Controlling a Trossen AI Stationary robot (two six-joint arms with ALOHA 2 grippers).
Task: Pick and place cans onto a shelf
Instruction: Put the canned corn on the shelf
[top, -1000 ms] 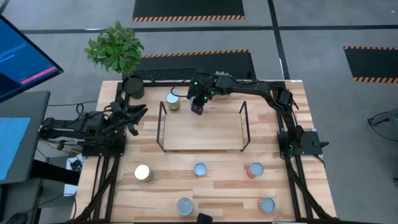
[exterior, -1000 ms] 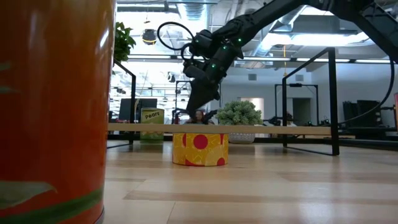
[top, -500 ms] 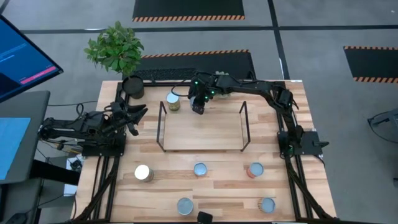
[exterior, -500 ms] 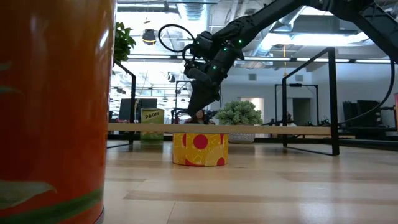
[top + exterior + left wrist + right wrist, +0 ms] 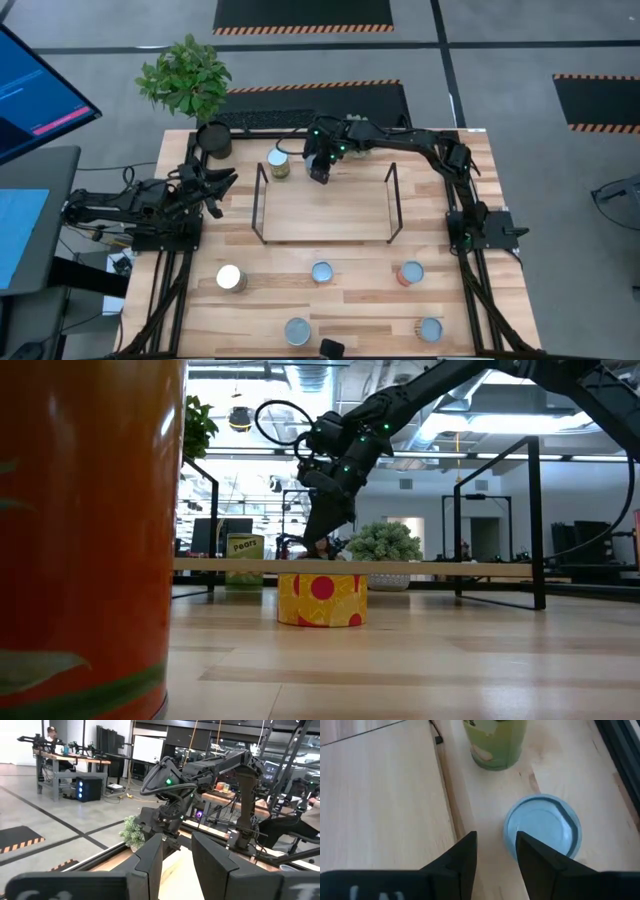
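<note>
From above, a grey floor with hazard-striped mats surrounds the plank tabletop (image 5: 330, 300). The shelf (image 5: 325, 205) sits in the middle of it, bare on top. A green-labelled can (image 5: 279, 163) stands just outside the shelf's far left corner, near the tabletop's far edge, beside a black plant pot (image 5: 213, 139) at the far left corner. Five more cans lie toward the near edge: a white-topped can (image 5: 230, 278), a blue-topped can (image 5: 321, 272), a red-sided can (image 5: 410, 273), and two at the near edge (image 5: 297, 331) (image 5: 430, 329). The right tool (image 5: 319, 172) hangs over the shelf's far edge, just beside the green-labelled can. The left tool (image 5: 215, 186) waits at the tabletop's left edge.

At tabletop height, an orange can (image 5: 90, 540) fills the near left, and a yellow can with red dots (image 5: 321, 600) stands before the shelf board.

The left wrist camera looks into a workshop with a person at a bench; the left tool's fingers (image 5: 150, 857) are spread apart, released.

The right wrist camera shows its fingers (image 5: 465, 855) parted with nothing between them, above a low blue-lidded can (image 5: 543, 826) next to the green-labelled can.
</note>
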